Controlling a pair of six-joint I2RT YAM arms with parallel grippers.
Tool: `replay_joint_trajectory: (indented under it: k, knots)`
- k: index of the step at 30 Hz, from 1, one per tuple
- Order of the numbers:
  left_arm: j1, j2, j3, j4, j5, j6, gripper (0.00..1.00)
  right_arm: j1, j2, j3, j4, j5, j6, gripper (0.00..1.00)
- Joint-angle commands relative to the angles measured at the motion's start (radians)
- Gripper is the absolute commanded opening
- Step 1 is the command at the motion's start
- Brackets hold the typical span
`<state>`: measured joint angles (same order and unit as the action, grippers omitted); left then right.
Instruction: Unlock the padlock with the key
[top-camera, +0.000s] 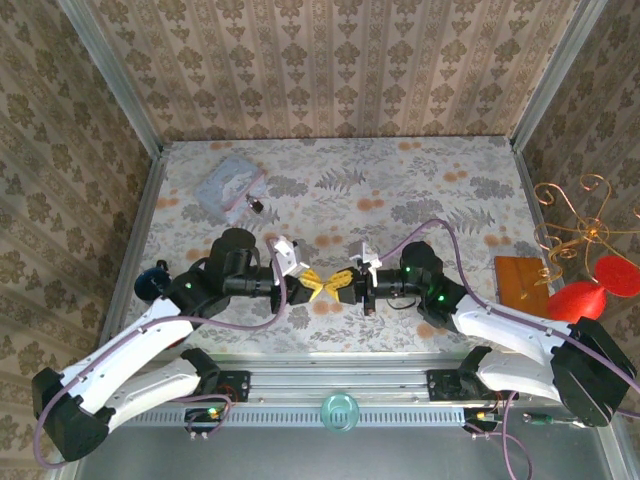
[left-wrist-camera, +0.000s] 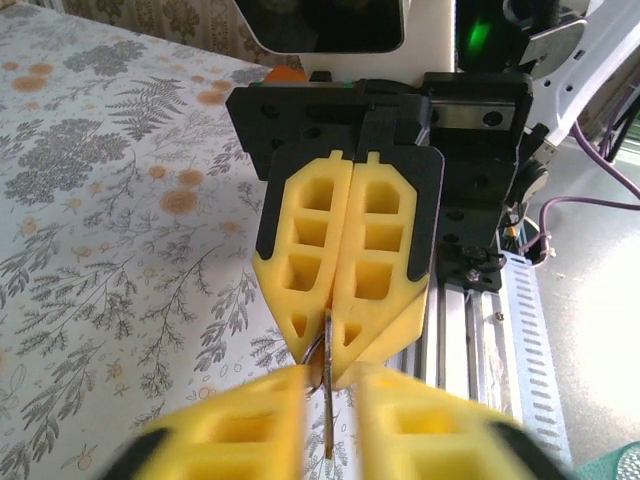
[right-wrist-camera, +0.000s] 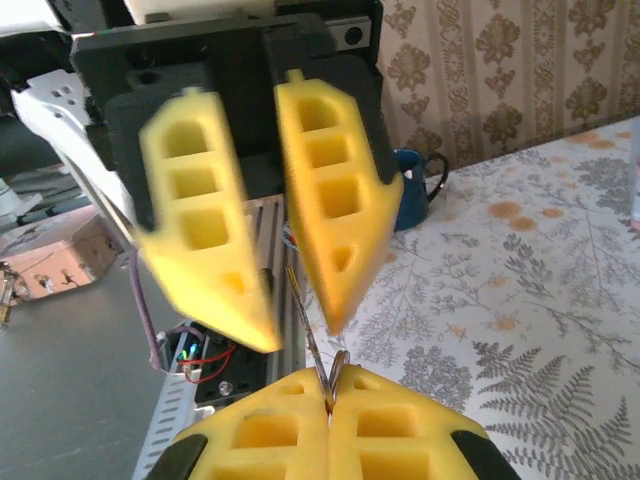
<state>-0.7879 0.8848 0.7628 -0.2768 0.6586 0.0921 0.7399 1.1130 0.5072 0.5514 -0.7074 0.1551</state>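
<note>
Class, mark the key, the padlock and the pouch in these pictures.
key (left-wrist-camera: 326, 400), left wrist view, on its thin metal shaft.
padlock (top-camera: 256, 205), top view, on its dark body.
pouch (top-camera: 228, 185), top view, on the middle of the plastic.

Fixed high on the near side, the overhead camera looks steeply down over the whole patterned worktop (top-camera: 420, 190). Each wrist camera rides close behind its own yellow tool, left tool (left-wrist-camera: 332, 395) and right tool (right-wrist-camera: 330, 388), facing the other. All three views share that meeting point.
</note>
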Motion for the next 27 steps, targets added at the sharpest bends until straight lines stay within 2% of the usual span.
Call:
replay_joint_trajectory:
  k: [1, 3, 6, 7, 13, 16, 18, 21, 22, 27]
  knots:
    - [0.021, -0.016, 0.034, -0.006, -0.079, -0.018, 0.36, 0.004, -0.024, 0.036, -0.081, 0.128, -0.022, 0.00]
    - [0.046, -0.037, 0.028, 0.032, -0.150, -0.081, 0.49, -0.005, -0.028, 0.016, -0.094, 0.253, -0.005, 0.00]
    - [0.129, -0.064, 0.035, 0.060, -0.130, -0.152, 0.50, -0.048, -0.035, -0.016, -0.113, 0.406, 0.053, 0.00]
    - [0.150, -0.074, 0.044, 0.053, -0.157, -0.176, 0.52, -0.058, -0.040, -0.021, -0.129, 0.452, 0.063, 0.00]
    - [0.276, -0.065, 0.081, -0.025, -0.480, -0.308, 0.65, -0.062, -0.083, -0.036, -0.221, 0.622, 0.085, 0.00]
    - [0.360, 0.044, 0.128, -0.097, -0.631, -0.490, 0.67, -0.063, -0.099, -0.042, -0.258, 0.686, 0.102, 0.00]
    - [0.412, 0.129, 0.153, -0.136, -0.666, -0.585, 0.71, -0.063, -0.113, -0.050, -0.269, 0.700, 0.097, 0.00]
    - [0.467, 0.268, 0.186, -0.168, -0.732, -0.712, 0.72, -0.062, -0.143, -0.072, -0.276, 0.711, 0.080, 0.00]
    - [0.480, 0.321, 0.195, -0.151, -0.735, -0.738, 0.75, -0.062, -0.155, -0.077, -0.281, 0.712, 0.072, 0.00]
    - [0.476, 0.567, 0.280, -0.075, -0.787, -0.873, 0.78, -0.064, -0.210, -0.104, -0.298, 0.711, 0.039, 0.00]
